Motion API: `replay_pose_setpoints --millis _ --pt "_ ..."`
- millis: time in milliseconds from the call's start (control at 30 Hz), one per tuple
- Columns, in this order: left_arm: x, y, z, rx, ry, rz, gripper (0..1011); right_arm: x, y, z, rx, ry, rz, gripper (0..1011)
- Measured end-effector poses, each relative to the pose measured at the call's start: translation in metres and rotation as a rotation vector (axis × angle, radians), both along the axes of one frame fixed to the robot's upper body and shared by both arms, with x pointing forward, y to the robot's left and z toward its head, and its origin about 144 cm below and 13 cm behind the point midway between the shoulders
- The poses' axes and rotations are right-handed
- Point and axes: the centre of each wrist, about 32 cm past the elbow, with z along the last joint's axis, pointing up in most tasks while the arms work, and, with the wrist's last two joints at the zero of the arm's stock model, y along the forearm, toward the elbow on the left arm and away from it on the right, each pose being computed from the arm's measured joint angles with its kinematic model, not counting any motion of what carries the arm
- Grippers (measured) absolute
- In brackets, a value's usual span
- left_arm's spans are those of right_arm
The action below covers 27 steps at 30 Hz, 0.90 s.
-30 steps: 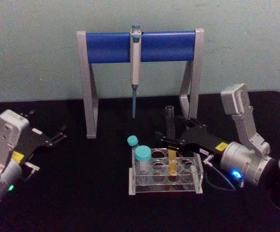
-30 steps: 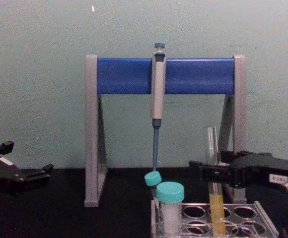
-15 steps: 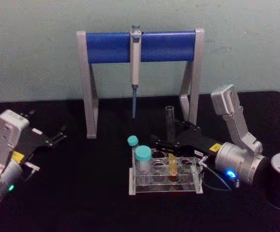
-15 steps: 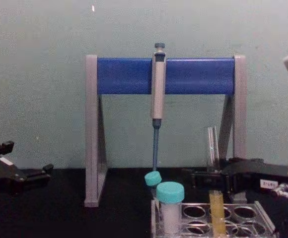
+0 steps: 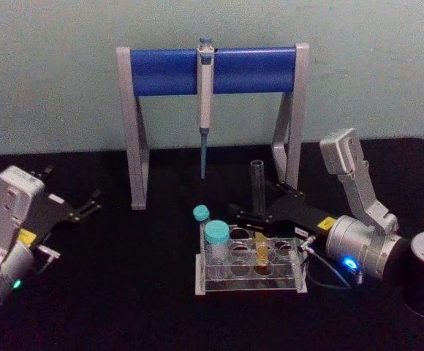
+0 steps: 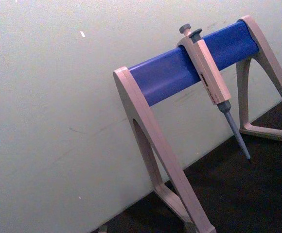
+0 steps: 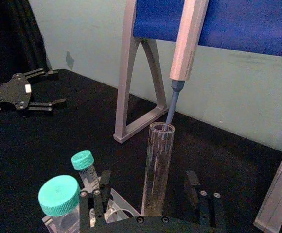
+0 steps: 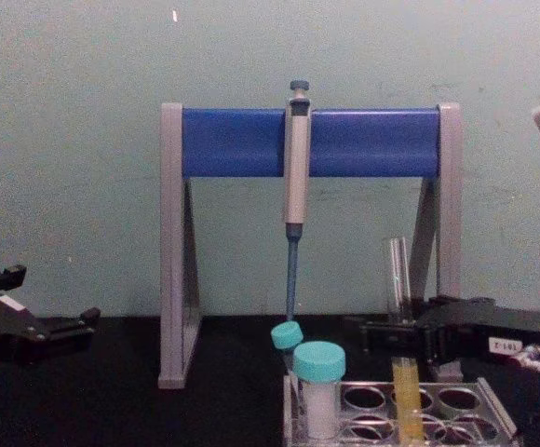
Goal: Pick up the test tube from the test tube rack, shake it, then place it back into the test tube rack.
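Tube [image 5: 258, 191] [image 8: 398, 279]: it stands upright in the rack. The yellow-orange liquid [image 8: 406, 402] sits down among the holes, and the bare, open-topped glass rises well above the top plate. It is near the middle of the rack's length; which row it is in cannot be told.

Rack [image 5: 248, 284]: it is clear plastic and sits on the black table [image 5: 124, 292], in front of the stand and toward its right leg.

Right tool [image 5: 250, 216] [image 7: 148, 187]: your right arm reaches in from the right at the height of the bare glass, just above the rack. The tool is spread wide, with one of its fingers [image 7: 98, 196] on each side of the tube. In the right wrist view you see a gap between glass and finger on both sides, so it grips nothing.

Left tool [image 5: 91, 205] [image 7: 57, 88]: it is parked over the left of the table, well apart from the rack. Its fingers are spread and it holds nothing.

Capped tubes: you have two with teal caps at the rack's left end. The larger one [image 5: 216, 234] is at the front and the smaller one [image 5: 200, 213] is just behind it.

Stand [image 5: 168, 71]: it has grey legs and a blue bar, and it stands behind the rack against the wall.

Pipette [image 5: 205, 95] [image 8: 296, 168]: it hangs from the middle of the bar with its tip pointing down, clear of the table.
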Motion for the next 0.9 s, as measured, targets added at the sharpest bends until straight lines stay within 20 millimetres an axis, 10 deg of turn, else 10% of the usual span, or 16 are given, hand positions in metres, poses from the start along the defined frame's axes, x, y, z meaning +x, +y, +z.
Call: replay_pose_setpoints --millis 900 --pt "0.0 0.0 0.0 0.0 0.0 0.0 1010 -0.0002 -0.0003 0.0002 0.001 -0.002 -0.001 229"
